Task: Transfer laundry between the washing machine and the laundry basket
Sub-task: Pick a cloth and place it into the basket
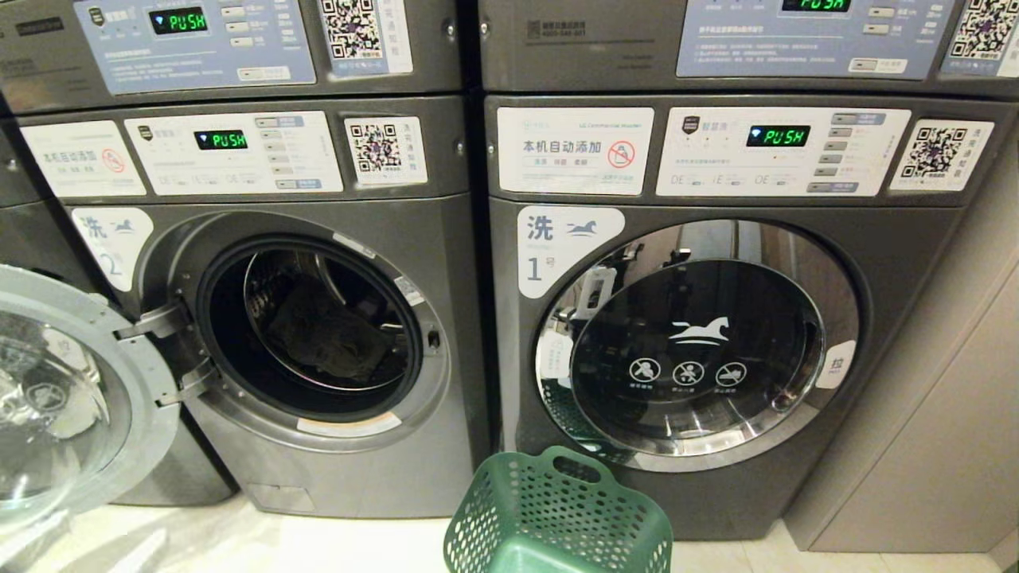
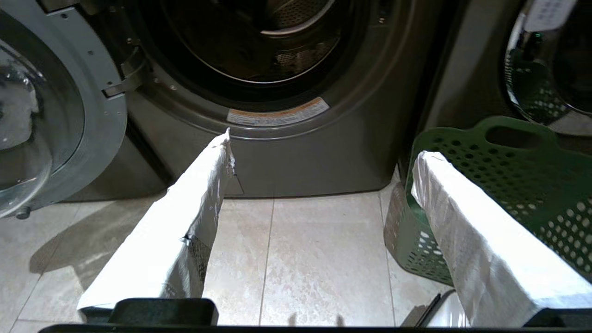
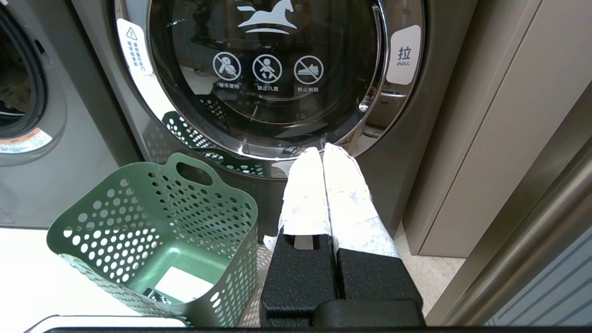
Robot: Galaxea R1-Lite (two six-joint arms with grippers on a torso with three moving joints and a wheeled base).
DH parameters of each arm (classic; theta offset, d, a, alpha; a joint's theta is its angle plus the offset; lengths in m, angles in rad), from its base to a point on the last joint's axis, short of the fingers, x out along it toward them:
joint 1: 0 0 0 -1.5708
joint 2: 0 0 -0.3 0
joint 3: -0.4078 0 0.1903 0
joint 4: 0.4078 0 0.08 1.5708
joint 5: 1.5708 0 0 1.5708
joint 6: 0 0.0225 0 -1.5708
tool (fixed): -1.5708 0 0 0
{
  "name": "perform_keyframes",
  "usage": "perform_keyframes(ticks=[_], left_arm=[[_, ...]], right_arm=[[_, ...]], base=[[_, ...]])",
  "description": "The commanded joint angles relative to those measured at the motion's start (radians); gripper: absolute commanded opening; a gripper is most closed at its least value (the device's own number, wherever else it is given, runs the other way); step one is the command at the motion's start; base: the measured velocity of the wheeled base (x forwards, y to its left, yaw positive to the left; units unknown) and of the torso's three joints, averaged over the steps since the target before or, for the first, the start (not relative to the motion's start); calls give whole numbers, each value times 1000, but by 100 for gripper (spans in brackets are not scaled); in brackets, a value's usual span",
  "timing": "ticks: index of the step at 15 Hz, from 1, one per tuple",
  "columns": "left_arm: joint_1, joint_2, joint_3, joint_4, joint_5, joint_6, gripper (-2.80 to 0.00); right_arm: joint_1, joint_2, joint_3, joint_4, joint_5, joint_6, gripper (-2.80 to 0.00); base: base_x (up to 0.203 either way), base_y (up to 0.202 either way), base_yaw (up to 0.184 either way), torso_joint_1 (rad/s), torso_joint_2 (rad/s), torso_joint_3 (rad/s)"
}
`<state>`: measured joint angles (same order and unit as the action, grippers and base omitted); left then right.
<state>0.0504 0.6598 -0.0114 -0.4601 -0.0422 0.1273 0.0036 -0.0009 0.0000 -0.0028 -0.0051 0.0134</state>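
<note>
The left washing machine stands with its round door swung open to the left. Dark laundry lies inside its drum. A green perforated laundry basket sits on the floor between the two machines, with only a white label on its bottom. My left gripper hangs low over the floor tiles before the open machine, open, nothing between its white-wrapped fingers. The right gripper is shut and empty, low beside the basket, facing the right machine. Only the left gripper's white fingertips show in the head view, blurred at the bottom left.
The right washing machine has its glass door closed, with a pull tab on its right edge. A beige cabinet wall stands to the right of it. Pale floor tiles lie in front of the machines.
</note>
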Motion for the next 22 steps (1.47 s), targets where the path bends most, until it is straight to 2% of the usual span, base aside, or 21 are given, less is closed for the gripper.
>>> perform_keyframes(ticks=[1, 3, 5, 6, 10, 15, 22], left_arm=[[-24, -325, -14, 264, -6, 7, 0], [-38, -540, -38, 484, -16, 15, 0], [-50, -651, -56, 639, -21, 20, 0], [-55, -661, -62, 666, -22, 21, 0], [-55, -661, -61, 666, -19, 12, 0], [-55, -661, -61, 666, 39, -91, 0], [-55, -662, -61, 666, 39, -94, 0]], right_arm=[[1, -1, 0, 0, 1, 0, -280], [1, -1, 0, 0, 1, 0, -280], [1, -1, 0, 0, 1, 0, -280], [1, -1, 0, 0, 1, 0, -280], [1, -1, 0, 0, 1, 0, -280], [1, -1, 0, 0, 1, 0, -280], [1, -1, 0, 0, 1, 0, -280]], base=[[0, 0, 0, 0, 0, 0], [0, 0, 0, 0, 0, 0], [0, 0, 0, 0, 0, 0], [0, 0, 0, 0, 0, 0], [0, 0, 0, 0, 0, 0], [0, 0, 0, 0, 0, 0], [0, 0, 0, 0, 0, 0]])
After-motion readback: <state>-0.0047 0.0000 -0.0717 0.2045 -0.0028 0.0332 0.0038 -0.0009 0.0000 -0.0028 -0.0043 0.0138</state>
